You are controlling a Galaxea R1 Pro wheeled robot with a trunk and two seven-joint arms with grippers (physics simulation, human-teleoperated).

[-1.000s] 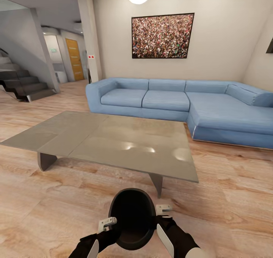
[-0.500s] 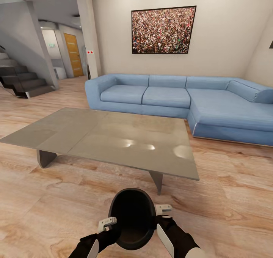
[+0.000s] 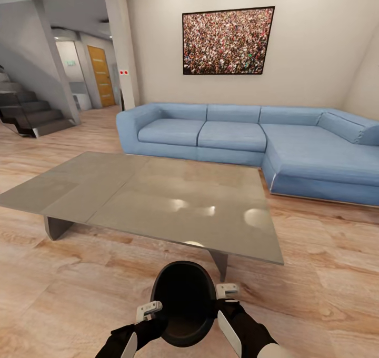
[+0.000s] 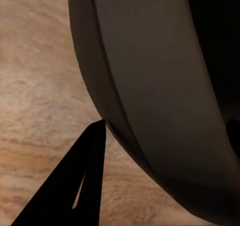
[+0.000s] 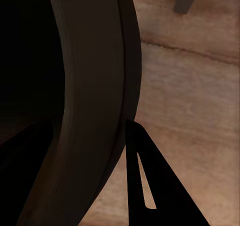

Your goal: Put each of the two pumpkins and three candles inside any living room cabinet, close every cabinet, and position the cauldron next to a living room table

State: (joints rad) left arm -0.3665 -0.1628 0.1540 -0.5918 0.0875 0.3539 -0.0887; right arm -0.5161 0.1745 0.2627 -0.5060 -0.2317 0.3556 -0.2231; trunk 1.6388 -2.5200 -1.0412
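Black cauldron [image 3: 183,302], bottom centre of the head view, mouth facing the camera, held above the plank floor [image 3: 316,295]. Left gripper [image 3: 153,316] clamped on its rim at lower left; right gripper [image 3: 222,301] clamped on the rim at lower right. In each wrist view one finger [image 4: 75,186] [image 5: 150,186] lies outside the cauldron wall, the other inside. Grey low table [image 3: 158,195], mid-frame, just beyond the cauldron. Blue sofa [image 3: 252,137] behind it. Framed picture [image 3: 227,41] on the wall, top centre. Stairs [image 3: 26,110], upper left.
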